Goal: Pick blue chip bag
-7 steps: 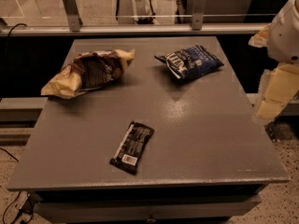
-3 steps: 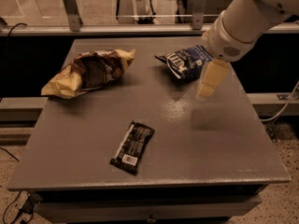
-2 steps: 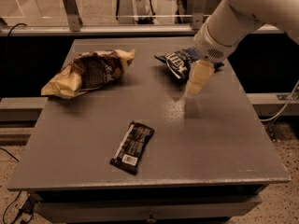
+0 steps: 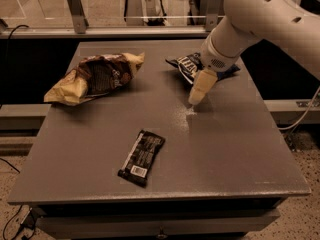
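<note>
Though the arm (image 4: 260, 14) is half hiding it, the blue chip bag (image 4: 186, 64) is lying near the counter's (image 4: 235, 149) far edge, with the end effector (image 4: 196, 96) hovering alongside, its opening untellable. The bag is probably light, crinkly and slippery, suiting an edge pinch.

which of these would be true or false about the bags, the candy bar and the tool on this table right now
1. The tool is just on the near side of the blue chip bag. True.
2. The blue chip bag is lifted off the table. False: it lies on the table, far right.
3. The candy bar lies nearest the table's front edge. True.
4. The tan chip bag is to the right of the blue one in the picture. False: it lies to its left.
</note>
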Motion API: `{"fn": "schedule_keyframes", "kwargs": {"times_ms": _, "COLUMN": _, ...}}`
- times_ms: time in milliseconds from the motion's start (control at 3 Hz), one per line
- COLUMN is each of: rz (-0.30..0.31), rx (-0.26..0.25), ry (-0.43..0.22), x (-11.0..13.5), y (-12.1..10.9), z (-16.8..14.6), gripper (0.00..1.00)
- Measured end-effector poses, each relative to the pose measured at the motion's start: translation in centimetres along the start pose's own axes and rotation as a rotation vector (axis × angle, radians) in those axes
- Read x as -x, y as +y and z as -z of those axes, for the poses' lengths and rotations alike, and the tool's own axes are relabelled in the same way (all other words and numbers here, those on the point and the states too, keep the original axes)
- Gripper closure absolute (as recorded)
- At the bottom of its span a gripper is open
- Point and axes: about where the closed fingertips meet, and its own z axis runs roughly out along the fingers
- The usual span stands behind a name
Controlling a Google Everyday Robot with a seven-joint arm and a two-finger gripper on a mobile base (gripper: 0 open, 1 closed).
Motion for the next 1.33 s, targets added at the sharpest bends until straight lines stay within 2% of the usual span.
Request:
{"fn": "schedule_keyframes", "kwargs": {"times_ms": 333, "rz": 0.002, "rx": 0.002, "ry": -0.019, "x": 0.2, "y": -0.2, "z": -2.1, "gripper": 0.18}}
{"fn": "schedule_keyframes", "kwargs": {"times_ms": 667, "rz": 0.01, "rx": 0.008, "ry": -0.028, "x": 0.5, "y": -0.2, "z": -2.8, "gripper": 0.41}}
{"fn": "schedule_keyframes", "kwargs": {"times_ms": 1000, "rz": 0.01, "rx": 0.009, "ry": -0.028, "x": 0.7, "y": -0.4, "z": -2.4, "gripper": 0.64}}
{"fn": "schedule_keyframes", "kwargs": {"times_ms": 1333, "rz": 0.018, "rx": -0.002, "ry": -0.103, "x": 1.8, "y": -1.1, "z": 0.2, "gripper": 0.88}}
